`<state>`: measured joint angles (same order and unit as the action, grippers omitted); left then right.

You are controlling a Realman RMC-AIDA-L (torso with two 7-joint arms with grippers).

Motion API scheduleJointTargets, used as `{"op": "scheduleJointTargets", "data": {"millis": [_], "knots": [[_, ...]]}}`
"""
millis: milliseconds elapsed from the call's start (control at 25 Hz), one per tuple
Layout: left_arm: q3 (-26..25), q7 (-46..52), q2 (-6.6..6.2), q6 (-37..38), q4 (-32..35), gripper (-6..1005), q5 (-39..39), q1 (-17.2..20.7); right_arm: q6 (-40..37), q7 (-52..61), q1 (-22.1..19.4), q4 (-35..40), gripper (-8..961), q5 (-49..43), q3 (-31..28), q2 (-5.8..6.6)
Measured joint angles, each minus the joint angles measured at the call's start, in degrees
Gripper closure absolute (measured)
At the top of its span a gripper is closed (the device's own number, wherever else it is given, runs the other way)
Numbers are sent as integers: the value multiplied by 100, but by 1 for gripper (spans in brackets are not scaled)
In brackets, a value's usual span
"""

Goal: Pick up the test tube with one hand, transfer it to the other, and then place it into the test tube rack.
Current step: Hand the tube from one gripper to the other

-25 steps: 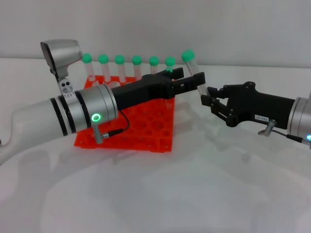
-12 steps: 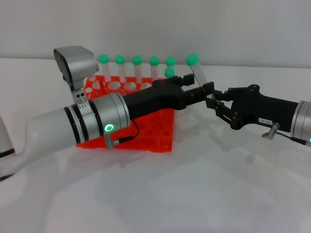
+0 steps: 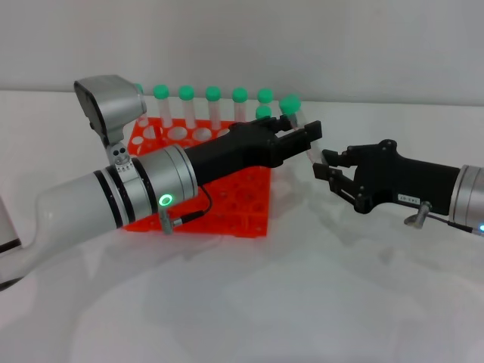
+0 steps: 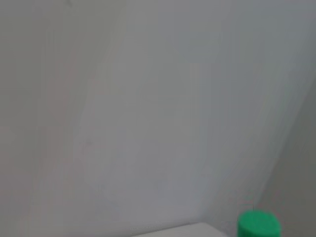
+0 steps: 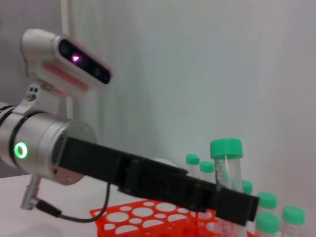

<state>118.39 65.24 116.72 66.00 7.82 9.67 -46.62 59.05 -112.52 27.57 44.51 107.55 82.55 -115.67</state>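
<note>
The test tube [image 3: 293,110], clear with a green cap, stands nearly upright in my left gripper [image 3: 306,137], the one with the green-lit, banded wrist, which is closing on the tube's body above the right edge of the orange-red rack [image 3: 234,213]. The right wrist view shows the tube [image 5: 227,163] between the left gripper's black fingers [image 5: 232,203]. My right gripper [image 3: 324,163], with white lettering, is shut on the tube's lower end. It sits just right of the tube, holding it. A green cap [image 4: 258,225] shows in the left wrist view.
Several other green-capped tubes [image 3: 213,102] stand in the rack's back row, with one more [image 3: 262,113] just in front of them. The left arm [image 3: 113,200] lies across the rack's front. White tabletop [image 3: 302,302] spreads in front.
My right gripper still holds the tube and has barely moved. My left gripper has begun to close on the tube.
</note>
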Motion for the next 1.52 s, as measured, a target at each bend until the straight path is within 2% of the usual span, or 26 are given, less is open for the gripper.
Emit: {"op": "scheduleJointTargets", "data": {"millis": [560,1120,1320,1520], "knots": [[23,13,51,3,157,479,155,-5,-25,-81,-7,-57,767,117,-1,-17],[-90,-6,59,0,158,734,140,54,-29,-234,-34,-92,767,190,-2,-18],[-156,-26,54,4,158,792,149,60,-34,-280,-58,-93,767,178,-30,12],[-158,-29,52,22,159,791,148,65,-45,-235,-72,-126,759,147,-49,25]]}}
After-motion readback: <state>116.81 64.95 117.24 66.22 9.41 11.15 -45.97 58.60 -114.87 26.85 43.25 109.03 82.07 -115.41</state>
